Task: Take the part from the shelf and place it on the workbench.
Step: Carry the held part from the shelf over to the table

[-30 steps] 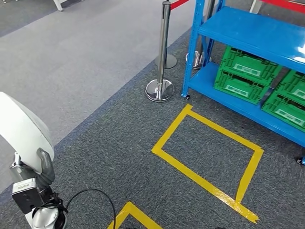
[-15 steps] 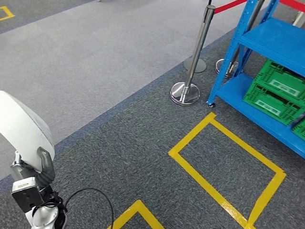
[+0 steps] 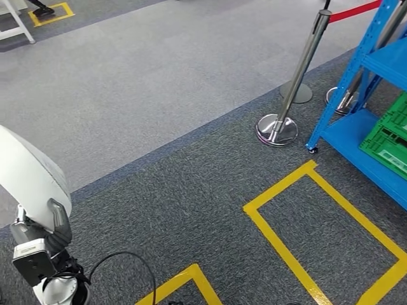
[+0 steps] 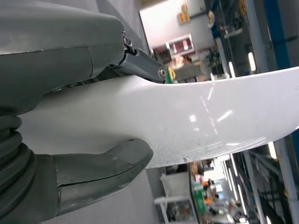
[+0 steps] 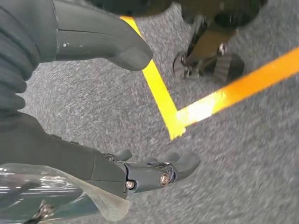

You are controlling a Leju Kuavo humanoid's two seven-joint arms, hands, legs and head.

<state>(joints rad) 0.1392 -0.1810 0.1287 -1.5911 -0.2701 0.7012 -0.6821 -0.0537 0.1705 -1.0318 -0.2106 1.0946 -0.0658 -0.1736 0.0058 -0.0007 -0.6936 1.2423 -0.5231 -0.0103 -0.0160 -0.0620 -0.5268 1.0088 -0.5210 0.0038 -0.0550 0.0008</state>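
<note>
The part (image 3: 28, 170) is a smooth white curved shell at the lower left of the head view, held by my left hand (image 3: 56, 223). In the left wrist view the part (image 4: 211, 116) runs across the picture, and my left hand (image 4: 70, 70) grips it with the thumb (image 4: 105, 168) on one face and the fingers on the other. My right hand (image 5: 53, 144) hangs over the grey carpet with its thumb (image 5: 98, 39) and fingers (image 5: 155, 170) apart and nothing in it. The blue shelf (image 3: 364, 136) stands at the right edge.
Green crates (image 3: 390, 140) sit on the shelf's bottom level. A chrome stanchion (image 3: 297, 76) with a red belt (image 3: 355, 11) stands left of the shelf. Yellow tape (image 3: 278, 241) marks boxes on the dark carpet. Lighter grey carpet stretches to the far left.
The whole picture has shifted: the camera has turned left, so the shelf, stanchion and tape box slide to the right. The white part stays in my left hand.
</note>
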